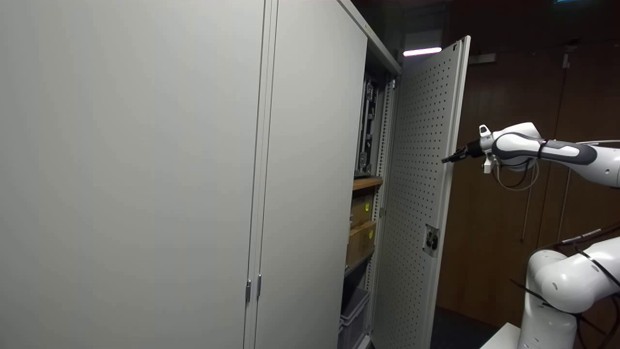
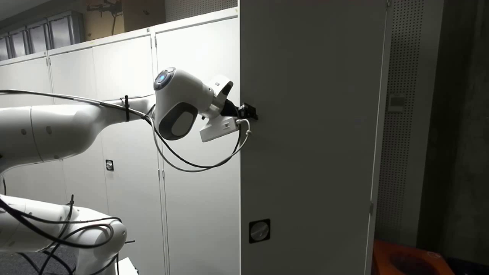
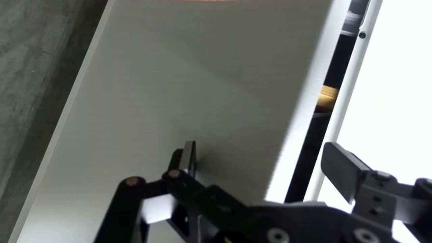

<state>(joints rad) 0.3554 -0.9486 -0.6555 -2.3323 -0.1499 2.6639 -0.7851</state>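
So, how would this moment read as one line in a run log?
door: standing open; fingers: open, either side of its edge; grip: none; contact: unclear; boxes: inside cabinet

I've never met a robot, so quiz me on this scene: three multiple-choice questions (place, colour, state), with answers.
1. Where are the cardboard boxes?
A) on a chair
B) in the cabinet
C) on the floor

2. What colour is the arm mostly?
A) white
B) red
C) green

3. The gripper is?
A) gripping a box
B) shut
C) open

1B: they show where the door stands open.
2A: white in both exterior views.
3C: fingers wide apart in the wrist view.
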